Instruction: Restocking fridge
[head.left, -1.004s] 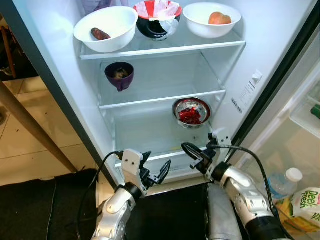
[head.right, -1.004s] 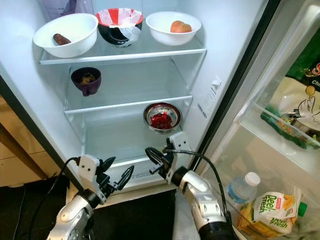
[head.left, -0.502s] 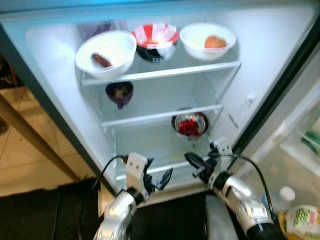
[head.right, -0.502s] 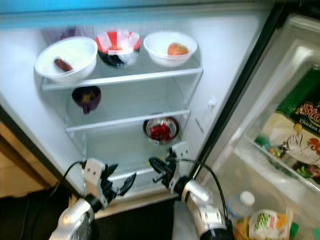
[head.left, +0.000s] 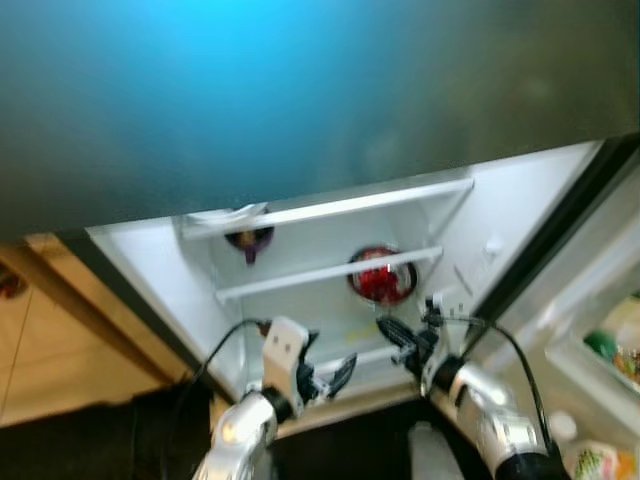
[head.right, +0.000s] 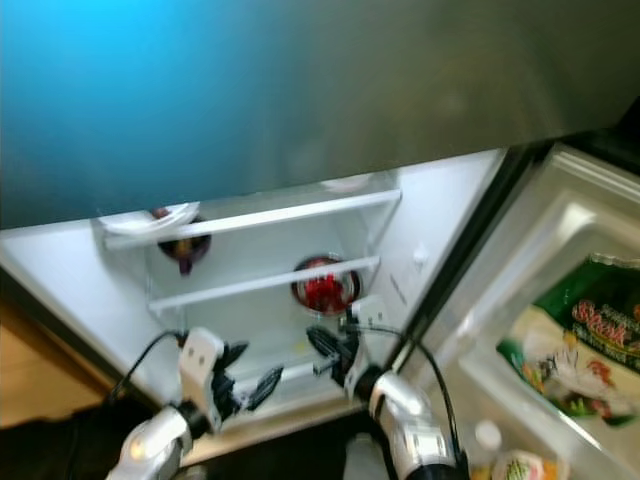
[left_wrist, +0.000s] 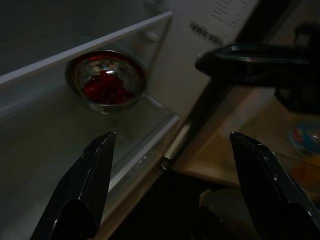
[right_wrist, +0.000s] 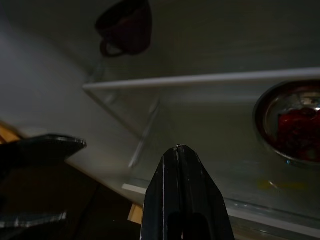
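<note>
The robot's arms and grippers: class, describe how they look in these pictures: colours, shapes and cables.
Both arms are silver, rounded metal. Each ends in a white boxy wrist block and a gripper of two long, tapering black fingers: the left gripper and the right gripper. A black cable loops from each wrist back along its arm.

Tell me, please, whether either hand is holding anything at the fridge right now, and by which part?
Nothing is held. The left hand is open with bare fingers; the right hand is shut on nothing. Both hover before the round steel bowl of red food.

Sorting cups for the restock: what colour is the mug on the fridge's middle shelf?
Dark purple mug, clearest in the right wrist view.
</note>
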